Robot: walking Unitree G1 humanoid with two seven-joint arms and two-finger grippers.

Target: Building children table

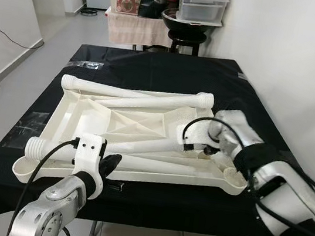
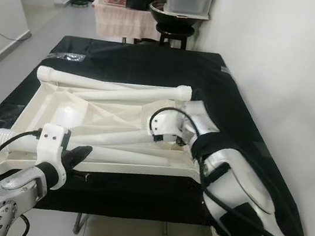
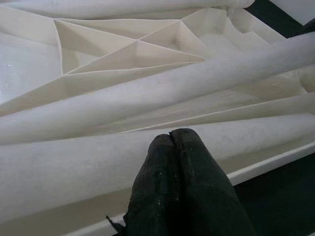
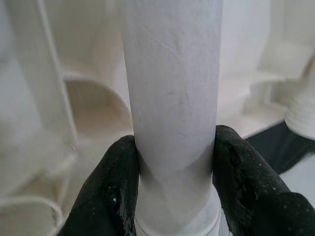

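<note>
On the black worktop (image 1: pixel 153 70), white tabletop (image 1: pixel 87 113) upside down, right gripper (image 4: pixel 174 189) clamped on a white leg (image 4: pixel 172 98), left gripper (image 3: pixel 182 196) fingers together at the near edge.

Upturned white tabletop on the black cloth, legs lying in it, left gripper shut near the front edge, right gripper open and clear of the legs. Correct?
Not quite. The right gripper is shut on a white table leg; the right wrist view shows its fingers clamping the tube. The rest holds: the left gripper is shut at the upturned tabletop's front edge on the black cloth.
</note>
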